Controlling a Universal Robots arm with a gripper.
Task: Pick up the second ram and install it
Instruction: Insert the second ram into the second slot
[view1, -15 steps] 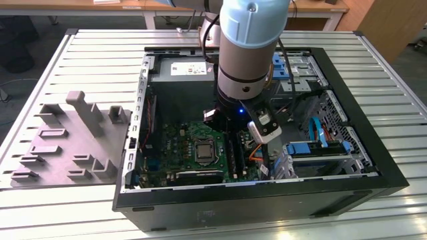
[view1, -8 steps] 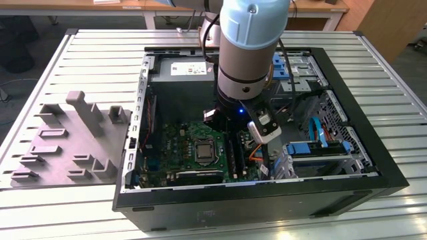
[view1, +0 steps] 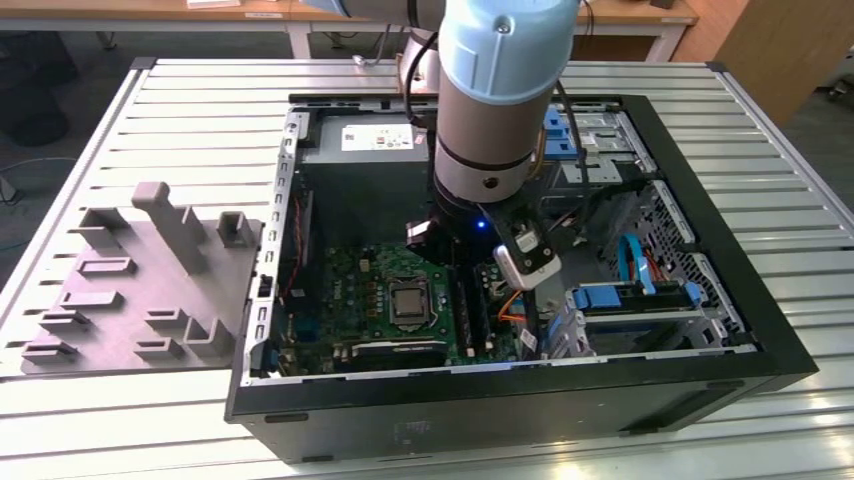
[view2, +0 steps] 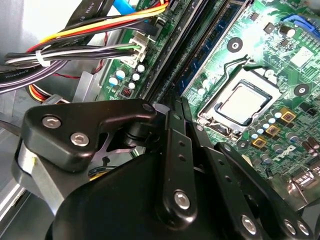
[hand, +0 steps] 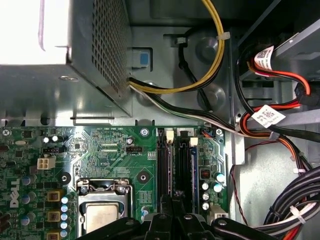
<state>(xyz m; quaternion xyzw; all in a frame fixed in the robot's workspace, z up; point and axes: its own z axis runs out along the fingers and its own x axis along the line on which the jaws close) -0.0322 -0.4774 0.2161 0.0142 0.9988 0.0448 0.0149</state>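
Two RAM slots, pincer above motherboard

The slim blue-green circuit-board ram stick stands on edge in the motherboard's black slot, toward the socket's three o'clock.

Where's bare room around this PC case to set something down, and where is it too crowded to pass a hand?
Free: slatted table on the exterior view's right of the case, and the strip before the grey fixture. Crowded: inside, the arm stands over the RAM slots, with cable bundles beside the drive bays.
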